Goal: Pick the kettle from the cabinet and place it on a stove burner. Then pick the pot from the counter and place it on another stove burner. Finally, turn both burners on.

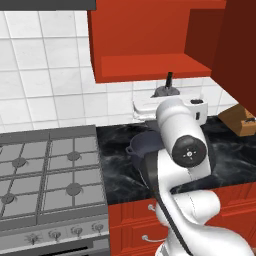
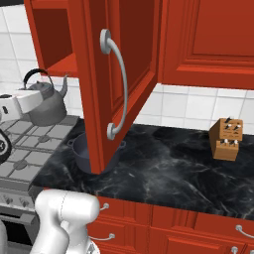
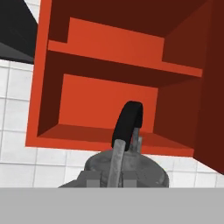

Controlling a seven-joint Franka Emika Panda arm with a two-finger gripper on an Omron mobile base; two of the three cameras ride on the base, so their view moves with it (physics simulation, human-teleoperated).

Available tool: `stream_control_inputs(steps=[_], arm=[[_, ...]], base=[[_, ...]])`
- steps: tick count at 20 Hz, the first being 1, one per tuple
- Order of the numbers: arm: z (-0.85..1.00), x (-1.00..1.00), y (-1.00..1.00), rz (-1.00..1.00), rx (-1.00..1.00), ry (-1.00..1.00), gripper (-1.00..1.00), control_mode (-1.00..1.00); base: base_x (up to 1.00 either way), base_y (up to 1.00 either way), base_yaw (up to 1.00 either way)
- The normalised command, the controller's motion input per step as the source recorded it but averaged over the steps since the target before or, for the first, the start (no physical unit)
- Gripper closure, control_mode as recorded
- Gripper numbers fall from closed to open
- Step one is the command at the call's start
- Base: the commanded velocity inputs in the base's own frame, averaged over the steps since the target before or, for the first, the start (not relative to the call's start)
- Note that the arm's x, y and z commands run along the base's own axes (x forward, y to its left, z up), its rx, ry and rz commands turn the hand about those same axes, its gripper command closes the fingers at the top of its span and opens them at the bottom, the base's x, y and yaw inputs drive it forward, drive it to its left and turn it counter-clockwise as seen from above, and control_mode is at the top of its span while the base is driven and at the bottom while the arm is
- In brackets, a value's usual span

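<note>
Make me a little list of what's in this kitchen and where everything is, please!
kettle: grey, out of the cabinet, held up in front of it
end effector: appears closed on the kettle's black handle
cabinet: red, open, shelves bare
pot: dark, on the counter beside the stove
counter: black marble
stove: grey, burners bare
knife block: wooden, on the counter at the right

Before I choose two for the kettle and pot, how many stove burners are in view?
4, in the left base view: back left, back right, front left, front right. More may lie beyond the left edge.
</note>
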Motion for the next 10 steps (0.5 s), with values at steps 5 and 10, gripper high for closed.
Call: stream_control_inputs(steps=[5, 10], arm=[[-0.11, -0.47, 0.0, 0.0, 0.0, 0.0, 1.0, -1.0], [0.0, -0.02, 0.0, 0.0, 0.0, 0.0, 1.0, -1.0]], base=[[0.0, 0.0, 0.0], [0.0, 0.0, 0.0]])
